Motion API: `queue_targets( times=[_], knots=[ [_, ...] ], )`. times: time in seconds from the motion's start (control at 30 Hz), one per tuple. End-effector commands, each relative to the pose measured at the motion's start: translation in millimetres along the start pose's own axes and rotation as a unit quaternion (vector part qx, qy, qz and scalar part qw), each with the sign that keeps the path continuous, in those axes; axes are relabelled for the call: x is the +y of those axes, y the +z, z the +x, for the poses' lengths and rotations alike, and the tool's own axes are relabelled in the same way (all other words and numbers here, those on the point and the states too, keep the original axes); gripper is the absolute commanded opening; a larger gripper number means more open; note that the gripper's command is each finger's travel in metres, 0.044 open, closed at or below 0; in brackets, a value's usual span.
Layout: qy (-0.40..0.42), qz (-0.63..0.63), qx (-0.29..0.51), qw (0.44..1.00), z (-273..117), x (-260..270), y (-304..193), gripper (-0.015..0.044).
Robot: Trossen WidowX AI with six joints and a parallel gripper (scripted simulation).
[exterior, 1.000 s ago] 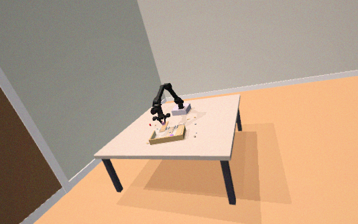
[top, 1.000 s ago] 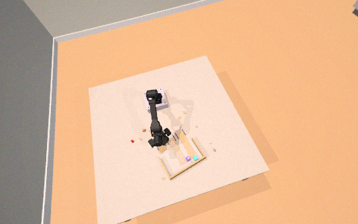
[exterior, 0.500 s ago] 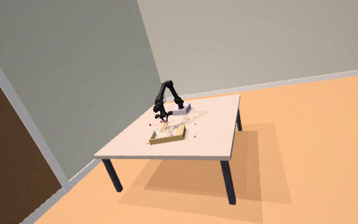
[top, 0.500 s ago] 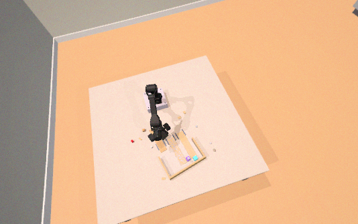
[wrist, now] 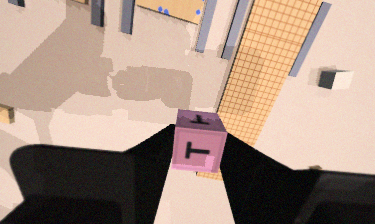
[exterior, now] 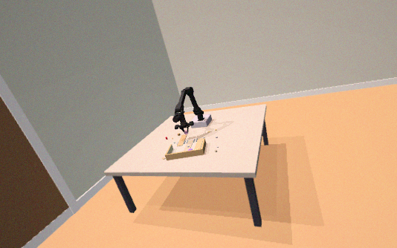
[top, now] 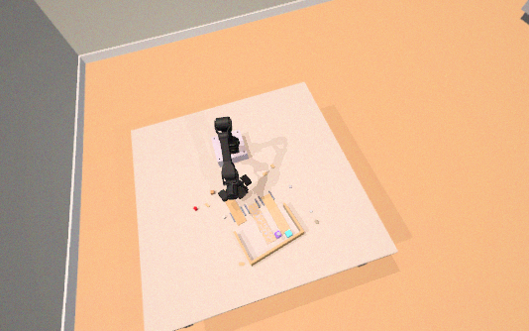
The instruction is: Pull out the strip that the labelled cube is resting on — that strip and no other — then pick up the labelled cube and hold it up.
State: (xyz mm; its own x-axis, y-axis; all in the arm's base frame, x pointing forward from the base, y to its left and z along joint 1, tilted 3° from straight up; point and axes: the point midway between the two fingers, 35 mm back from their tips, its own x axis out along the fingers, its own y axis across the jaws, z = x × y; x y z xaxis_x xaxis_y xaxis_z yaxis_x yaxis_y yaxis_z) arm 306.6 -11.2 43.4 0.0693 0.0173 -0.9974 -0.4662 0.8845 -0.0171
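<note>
Table (top: 179, 277) surface on the left carries one small red cube (top: 195, 208) and a few tiny tan bits. Right of that, one black arm ends in a gripper (wrist: 197, 150) whose two fingers are clamped on the sides of one pink labelled cube (wrist: 198, 145), raised above the table. Its "T" face looks toward the wrist camera, turned on its side, and a second marked face is on top.

In the wrist view, above and right of the cube lies the grid-patterned strip (wrist: 268, 65), its long axis running away from the camera between grey rails. A blue-dotted strip (wrist: 170, 9) shows only at the upper edge.

From above, three strips show by the wooden frame (top: 273, 250), which holds a purple cube (top: 278, 234) and a cyan cube (top: 288, 233) side by side; the wrist camera misses these. Only the wrist view shows the lettering.
</note>
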Motion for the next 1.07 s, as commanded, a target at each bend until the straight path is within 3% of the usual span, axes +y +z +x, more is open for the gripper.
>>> queue_targets(
  times=[0.0,0.13,1.03],
  knots=[
    [-0.002,0.0,0.0,1.0,-16,1,-3,0.0],
    [-0.002,0.0,0.0,1.0,-34,1,-4,0.0],
    [-0.002,0.0,0.0,1.0,-34,1,-4,0.0]
  ],
)
